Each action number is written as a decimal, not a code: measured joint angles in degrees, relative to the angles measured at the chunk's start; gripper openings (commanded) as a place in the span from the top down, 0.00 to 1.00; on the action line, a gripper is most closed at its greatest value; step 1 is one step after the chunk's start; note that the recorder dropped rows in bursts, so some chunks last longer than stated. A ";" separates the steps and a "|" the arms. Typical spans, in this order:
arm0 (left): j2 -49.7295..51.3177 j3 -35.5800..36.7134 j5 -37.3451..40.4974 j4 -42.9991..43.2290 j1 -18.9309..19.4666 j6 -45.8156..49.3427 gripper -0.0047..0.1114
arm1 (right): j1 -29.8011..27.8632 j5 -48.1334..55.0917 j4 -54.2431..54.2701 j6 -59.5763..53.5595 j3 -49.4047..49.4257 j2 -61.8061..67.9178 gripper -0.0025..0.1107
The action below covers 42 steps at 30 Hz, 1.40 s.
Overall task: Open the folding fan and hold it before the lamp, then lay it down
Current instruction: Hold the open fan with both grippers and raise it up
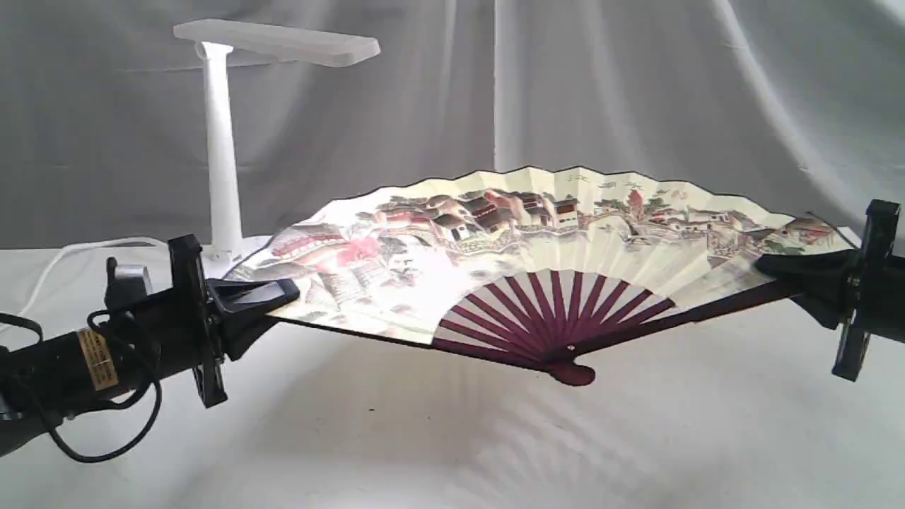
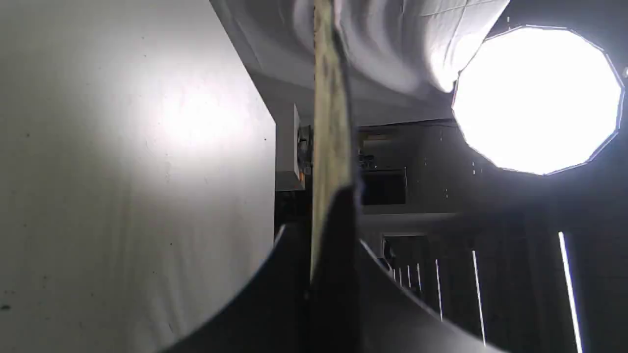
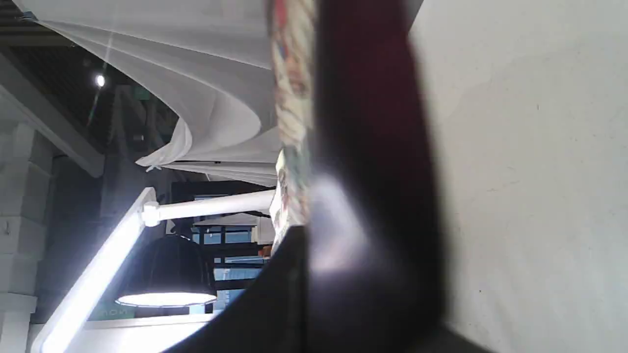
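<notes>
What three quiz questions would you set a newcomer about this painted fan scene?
1. True or false: the cream paper folding fan with maroon wooden ribs is folded shut.
2. Do the black left gripper and right gripper clamp it? A) neither B) one only C) both
3. Fill in: in the exterior view, the white plastic desk lamp stands behind the fan's ____ end.
Key: 1 false; 2 C; 3 left.

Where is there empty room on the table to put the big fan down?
The white tablecloth in front, under the folding fan and between the left gripper and right gripper, is bare and wide. The far left corner is crowded: the lamp and its cord sit there.
</notes>
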 measured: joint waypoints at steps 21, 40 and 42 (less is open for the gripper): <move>-5.13 0.00 0.37 -3.56 4.26 -7.25 0.96 | 6.98 -1.62 0.79 14.80 -12.14 0.00 0.98; -18.65 0.00 6.71 -2.52 4.41 -7.49 0.96 | 7.53 0.11 1.61 22.25 -15.20 -2.69 0.98; -18.75 0.13 6.55 -3.31 4.41 -7.72 0.96 | 7.53 -0.24 1.61 22.38 -15.20 -4.26 0.98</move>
